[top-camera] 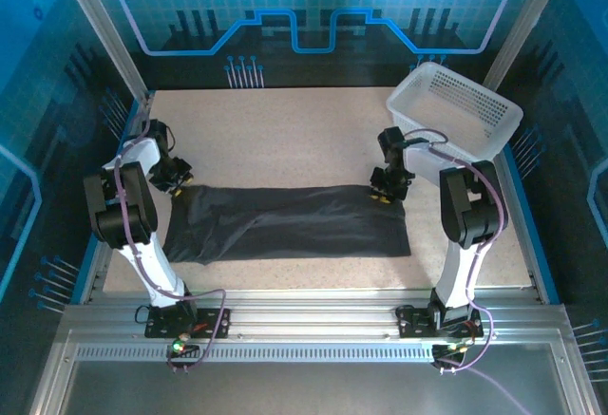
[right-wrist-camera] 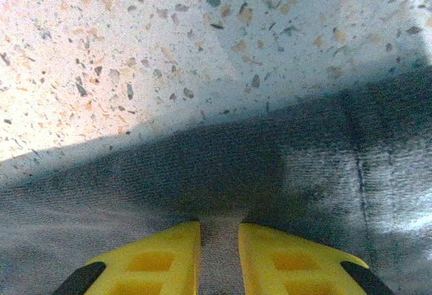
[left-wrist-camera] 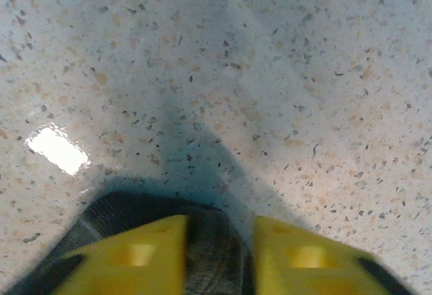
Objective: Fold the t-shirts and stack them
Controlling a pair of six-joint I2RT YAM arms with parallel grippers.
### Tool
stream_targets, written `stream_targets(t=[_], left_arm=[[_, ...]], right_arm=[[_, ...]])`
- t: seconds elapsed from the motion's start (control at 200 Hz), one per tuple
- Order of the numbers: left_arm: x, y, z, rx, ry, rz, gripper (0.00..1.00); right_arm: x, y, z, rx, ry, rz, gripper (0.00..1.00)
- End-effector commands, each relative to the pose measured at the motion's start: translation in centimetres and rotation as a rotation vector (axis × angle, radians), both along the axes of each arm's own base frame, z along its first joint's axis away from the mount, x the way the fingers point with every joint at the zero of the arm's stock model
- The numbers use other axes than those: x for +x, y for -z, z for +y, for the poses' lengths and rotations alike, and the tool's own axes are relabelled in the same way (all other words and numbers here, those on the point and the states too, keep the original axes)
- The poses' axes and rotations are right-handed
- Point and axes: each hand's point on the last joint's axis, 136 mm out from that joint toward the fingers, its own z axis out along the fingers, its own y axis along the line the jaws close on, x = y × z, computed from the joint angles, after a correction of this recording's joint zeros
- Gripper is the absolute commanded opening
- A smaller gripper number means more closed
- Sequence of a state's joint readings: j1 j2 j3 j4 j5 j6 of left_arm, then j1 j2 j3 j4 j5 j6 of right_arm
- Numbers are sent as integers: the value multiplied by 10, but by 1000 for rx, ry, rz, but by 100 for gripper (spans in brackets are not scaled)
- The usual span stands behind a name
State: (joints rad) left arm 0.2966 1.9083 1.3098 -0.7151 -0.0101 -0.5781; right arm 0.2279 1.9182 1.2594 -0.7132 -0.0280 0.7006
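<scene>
The dark charcoal t-shirt (top-camera: 285,223) lies as a long folded band across the middle of the table. At the band's far left corner my left gripper (top-camera: 179,179) is down on the cloth. In the left wrist view the yellow fingers (left-wrist-camera: 135,258) stand on either side of a bunched fold of the t-shirt (left-wrist-camera: 209,248), and the left gripper (left-wrist-camera: 219,258) is closing on it. The right gripper (top-camera: 383,195) sits at the far right corner. In the right wrist view the right gripper (right-wrist-camera: 219,258) is part open, with a strip of the t-shirt (right-wrist-camera: 202,167) between its pads.
A white perforated basket (top-camera: 456,106) stands at the back right, just behind the right arm. The speckled table (top-camera: 285,140) stretches bare behind the cloth, and a narrow strip shows in front of it. Metal rails run along the near edge.
</scene>
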Motion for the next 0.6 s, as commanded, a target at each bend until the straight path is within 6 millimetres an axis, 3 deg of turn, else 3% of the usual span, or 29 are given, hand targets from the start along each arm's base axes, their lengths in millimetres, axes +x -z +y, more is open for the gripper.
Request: stream_targets(t=[0.0, 0.085, 0.345, 0.46, 0.595], left_arm=[[-5, 4, 0, -13, -9, 10, 12], [-8, -1, 5, 16, -22, 7, 0], [-23, -13, 39, -10, -208, -55, 0], [-13, -11, 43, -91, -246, -104, 0], [1, -10, 38, -146, -227, -128, 0]], right_arm=[[-3, 12, -13, -63, 32, 57, 23], [-4, 10, -18, -88, 51, 77, 23], [-10, 16, -40, -159, 120, 186, 13], [-5, 17, -43, -173, 119, 191, 12], [14, 17, -39, -158, 74, 164, 12]])
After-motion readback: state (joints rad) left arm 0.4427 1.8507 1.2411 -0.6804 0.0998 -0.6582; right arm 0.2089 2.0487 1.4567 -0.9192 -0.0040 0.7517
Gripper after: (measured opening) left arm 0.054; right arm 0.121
